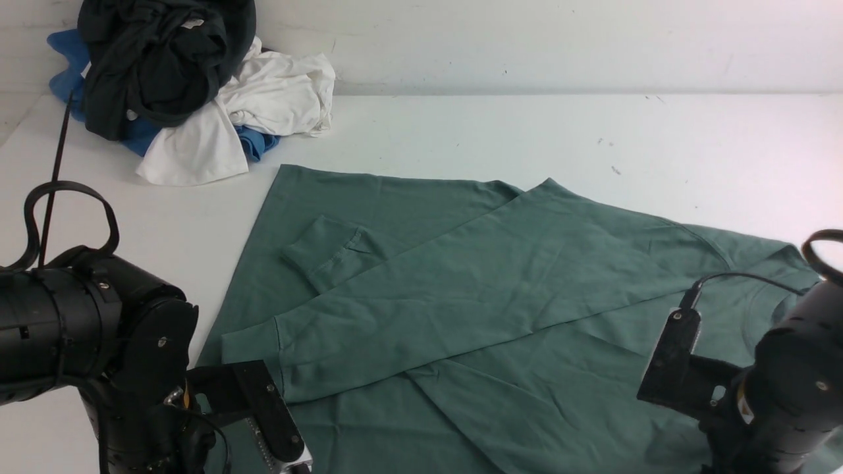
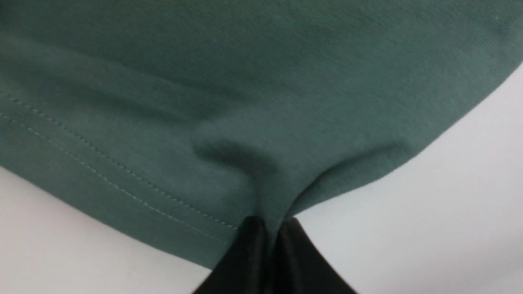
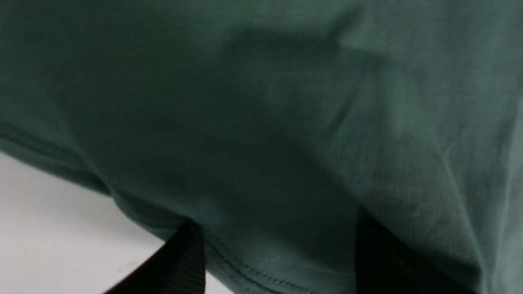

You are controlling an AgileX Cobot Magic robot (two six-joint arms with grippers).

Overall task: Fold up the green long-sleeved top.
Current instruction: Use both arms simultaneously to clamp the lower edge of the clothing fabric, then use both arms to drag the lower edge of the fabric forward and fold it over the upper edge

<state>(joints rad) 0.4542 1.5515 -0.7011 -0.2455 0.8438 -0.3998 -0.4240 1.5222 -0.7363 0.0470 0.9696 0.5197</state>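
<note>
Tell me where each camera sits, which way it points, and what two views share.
Front view: between the arms, looking forward over the table at the green long-sleeved top and the clothes pile beyond; left arm and right arm show at the near corners.
Left wrist view: on the left wrist, looking along the left fingers, shut on the top's stitched hem.
Right wrist view: on the right wrist, looking past the right fingers, standing apart at the top's edge.
Shared: all three see the top and table.
</note>
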